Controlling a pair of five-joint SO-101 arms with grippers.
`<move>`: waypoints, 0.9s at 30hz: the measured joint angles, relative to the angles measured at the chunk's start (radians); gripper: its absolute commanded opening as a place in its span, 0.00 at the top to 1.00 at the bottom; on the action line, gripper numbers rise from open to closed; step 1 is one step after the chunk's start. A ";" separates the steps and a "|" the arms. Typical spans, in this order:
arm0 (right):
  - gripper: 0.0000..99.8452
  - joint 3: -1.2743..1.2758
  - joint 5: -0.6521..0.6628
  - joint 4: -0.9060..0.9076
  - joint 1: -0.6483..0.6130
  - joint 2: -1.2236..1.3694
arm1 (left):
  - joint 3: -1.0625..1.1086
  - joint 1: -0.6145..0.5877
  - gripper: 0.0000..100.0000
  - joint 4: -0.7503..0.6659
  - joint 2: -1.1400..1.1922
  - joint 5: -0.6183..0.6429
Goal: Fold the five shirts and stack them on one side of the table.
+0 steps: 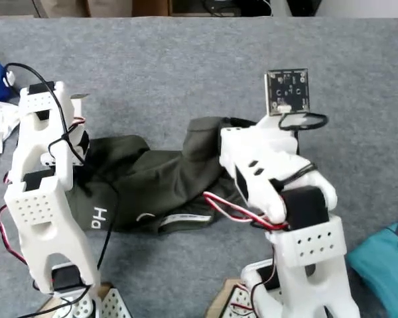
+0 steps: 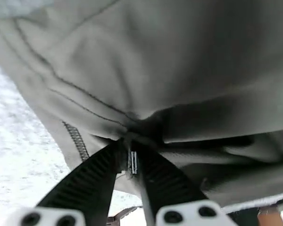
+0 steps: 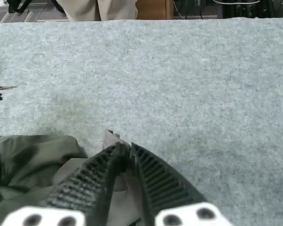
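Pinching opposite ends of olive shirt are left gripper, right gripper.

I have one shirt lying across the middle of the table, between my two arms. My left gripper pinches its left part and my right gripper pinches its far edge. A second shirt lies at the near right, and a third shirt at the left edge.

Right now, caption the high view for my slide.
The left gripper and right gripper each pinch the dark olive shirt on the grey table; a teal shirt lies at one edge.
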 measured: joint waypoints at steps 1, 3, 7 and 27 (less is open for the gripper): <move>1.00 0.005 0.000 0.000 0.000 -0.002 | -0.025 0.000 0.98 0.000 0.000 0.009; 1.00 0.018 0.000 -0.002 0.000 0.000 | -0.086 -0.005 0.98 0.000 0.000 0.038; 1.00 0.061 0.000 -0.003 0.000 -0.002 | -0.245 -0.041 0.98 0.000 0.000 0.115; 1.00 0.468 0.000 -0.206 0.000 -0.002 | -0.419 -0.175 0.98 0.000 -0.324 0.393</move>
